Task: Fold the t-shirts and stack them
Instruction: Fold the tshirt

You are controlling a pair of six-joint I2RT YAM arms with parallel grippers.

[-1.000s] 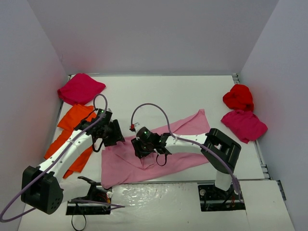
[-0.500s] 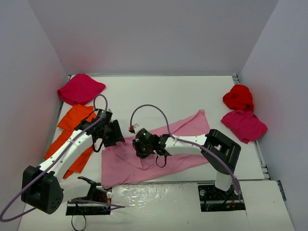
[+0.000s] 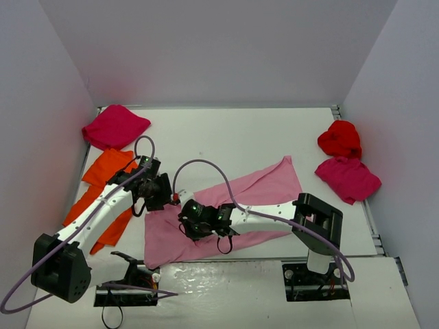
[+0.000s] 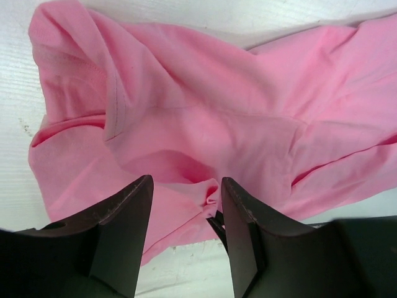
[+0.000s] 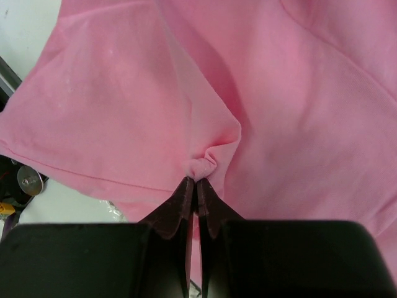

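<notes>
A light pink t-shirt lies spread and creased across the middle of the table. My right gripper is shut on a small pinched fold of this pink cloth near the shirt's left part. Just to the left, my left gripper hangs over the same shirt, open, with the pinched fold and the right fingertips showing between its jaws. Other t-shirts lie around: magenta at the back left, orange under the left arm, bright red and magenta at the right.
White walls close in the table on three sides. The arm bases and loose cables sit at the near edge. Bare white table lies behind the pink shirt.
My right gripper has shut on the pink cloth and moved toward the near left, dragging the shirt's middle with it. The left gripper has barely moved.
</notes>
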